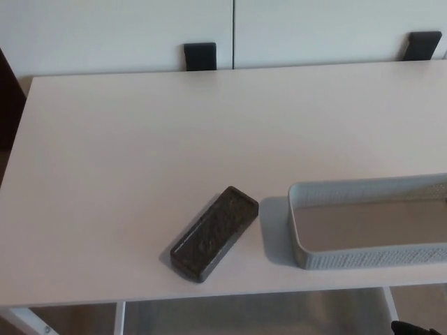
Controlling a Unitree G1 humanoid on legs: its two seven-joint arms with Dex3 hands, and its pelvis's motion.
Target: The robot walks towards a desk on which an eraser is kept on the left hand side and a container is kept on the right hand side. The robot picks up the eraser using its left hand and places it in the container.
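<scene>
Neither hand shows on or above the desk, so whether their fingers are spread or closed cannot be told from here; a small dark shape at the near right corner of the picture, below the desk edge, is too little to identify.

Nearest on the desk (105, 174) lies the eraser (214, 233), a dark oblong block resting flat close to the near edge, set on a diagonal with one end toward the near left and the other toward the far right. Its far-right end sits just beside the left wall of the container (302, 230), with a narrow strip of bare desk and the container's shadow between them; the two do not touch. The container is a pale, shallow, woven-look tray, empty, running off the right edge of the view.

Beyond them the desktop is bare to its far edge, where two dark blocks (200, 56) stand against a light wall.

By my reading, the approach is still under way and the pick-up has not begun. The next move calls for the left hand to come in from the left, open, and close across the eraser's narrow width, matching its slant.
</scene>
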